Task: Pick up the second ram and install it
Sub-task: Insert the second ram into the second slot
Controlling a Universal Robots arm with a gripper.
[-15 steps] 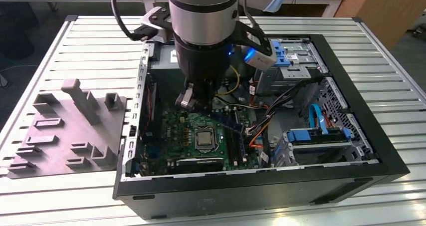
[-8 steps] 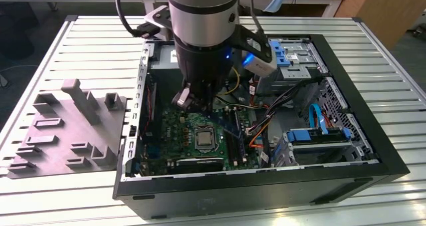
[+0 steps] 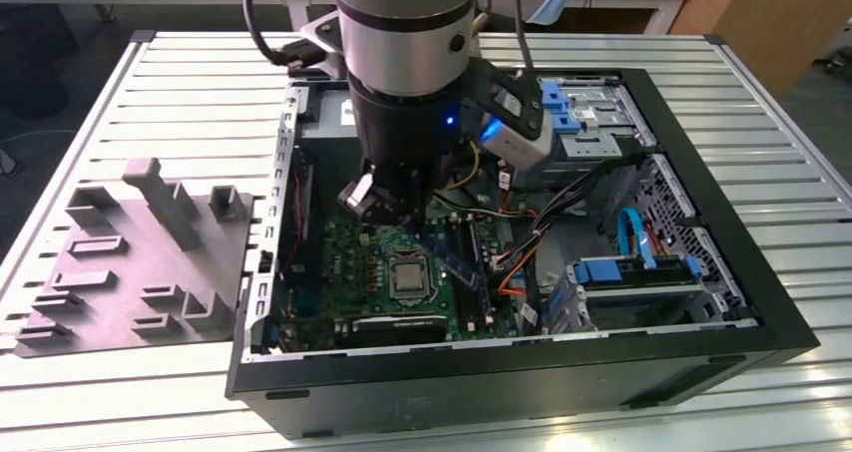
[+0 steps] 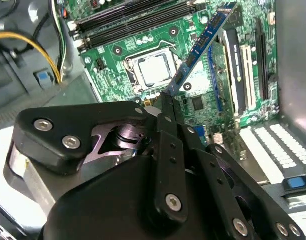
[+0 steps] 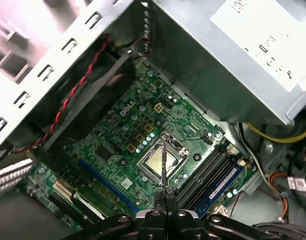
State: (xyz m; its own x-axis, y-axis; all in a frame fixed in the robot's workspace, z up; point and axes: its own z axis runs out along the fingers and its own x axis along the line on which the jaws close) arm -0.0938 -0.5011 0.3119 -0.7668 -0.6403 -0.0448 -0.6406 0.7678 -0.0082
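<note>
The gripper [image 4: 166, 102] is clamped on the second ram [image 4: 203, 45], pinching one end of it, so the blue board reaches out from the fingertips above the green motherboard [image 4: 113, 50]; in the first wrist view the stick shows by its thin edge, over the processor socket [image 5: 160, 162], and it is not yet in any slot; to do this step well, I think the stick must be turned parallel to the black memory slots [image 4: 135, 17] and pressed straight down, because a tilted board would jam; another blue stick [image 5: 221, 186] seems already seated in one slot, so the free place beside it is narrow; the yellow cable [image 4: 28, 37] and the silver power supply [image 5: 228, 60] are close and leave the arm little room; the grey holder tray [image 3: 127, 262] lies at the exterior view's left, outside the computer case [image 3: 533, 372].
</note>
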